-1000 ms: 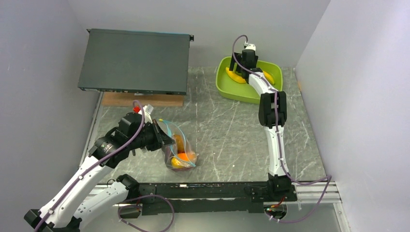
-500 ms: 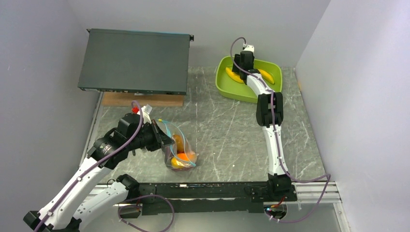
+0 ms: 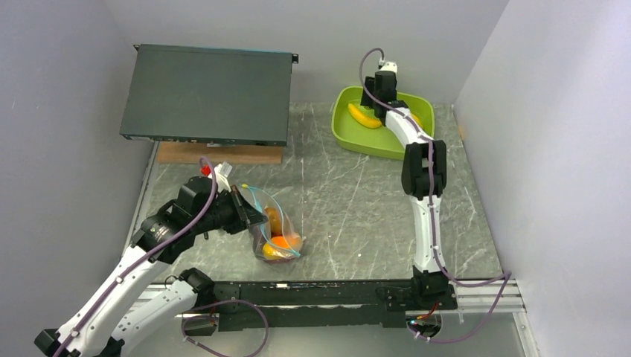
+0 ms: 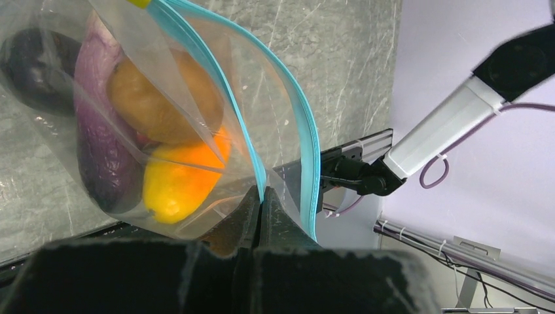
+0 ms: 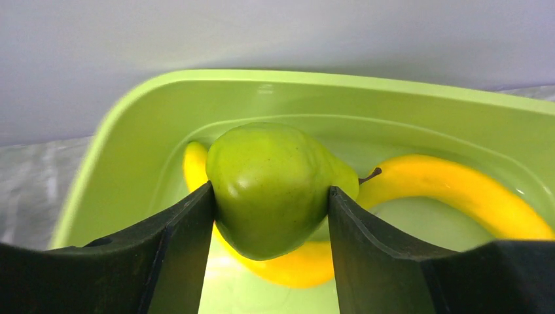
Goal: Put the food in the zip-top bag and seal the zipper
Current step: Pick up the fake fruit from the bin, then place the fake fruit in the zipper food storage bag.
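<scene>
In the upper right of the top view, the right tool (image 5: pixel 269 196) is clamping a green pear (image 5: pixel 268 163) between its fingers over the lime-green tub (image 5: pixel 124 144), where yellow bananas (image 5: pixel 451 190) are lying. Lower left of centre, the left tool (image 4: pixel 260 204) is pinching the zipper (image 4: pixel 288 104), fingers closed on it. The zip-top bag (image 3: pixel 277 230) is resting on the table (image 3: pixel 357 201), holding an eggplant (image 4: pixel 98 150), a potato (image 4: pixel 163 98) and an orange piece (image 4: pixel 204 154).

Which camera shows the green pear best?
Right wrist: the green pear is in the middle of the frame, clamped in the right gripper over the tub. The top external view hides it behind the right arm; the left wrist view lacks it.
</scene>
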Controlling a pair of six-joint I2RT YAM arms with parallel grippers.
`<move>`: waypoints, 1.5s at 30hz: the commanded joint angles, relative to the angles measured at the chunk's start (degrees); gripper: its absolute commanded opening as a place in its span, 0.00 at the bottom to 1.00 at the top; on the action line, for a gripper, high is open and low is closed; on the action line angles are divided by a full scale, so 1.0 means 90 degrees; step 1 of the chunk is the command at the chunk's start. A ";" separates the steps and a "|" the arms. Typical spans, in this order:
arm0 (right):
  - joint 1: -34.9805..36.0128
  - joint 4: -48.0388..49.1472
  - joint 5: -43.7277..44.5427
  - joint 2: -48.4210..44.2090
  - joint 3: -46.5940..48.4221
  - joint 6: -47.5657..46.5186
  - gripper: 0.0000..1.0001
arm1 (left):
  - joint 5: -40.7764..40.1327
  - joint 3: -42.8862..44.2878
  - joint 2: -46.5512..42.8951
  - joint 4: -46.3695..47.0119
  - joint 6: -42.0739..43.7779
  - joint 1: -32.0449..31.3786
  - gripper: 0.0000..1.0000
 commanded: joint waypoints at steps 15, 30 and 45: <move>0.1007 0.1861 -0.3794 -0.6198 -0.5899 0.1814 0.00 | 0.0055 0.0132 -0.0166 0.0363 0.0166 0.0017 0.00; 0.2401 0.4698 -0.7687 -0.7748 -0.7730 0.4824 0.00 | -0.0077 0.0295 0.0146 0.0435 0.0533 0.0016 0.00; 0.4018 0.2621 -0.7799 -0.7205 -0.7076 0.3994 0.00 | -0.0349 0.0243 -0.0040 0.0209 0.0661 0.0018 0.00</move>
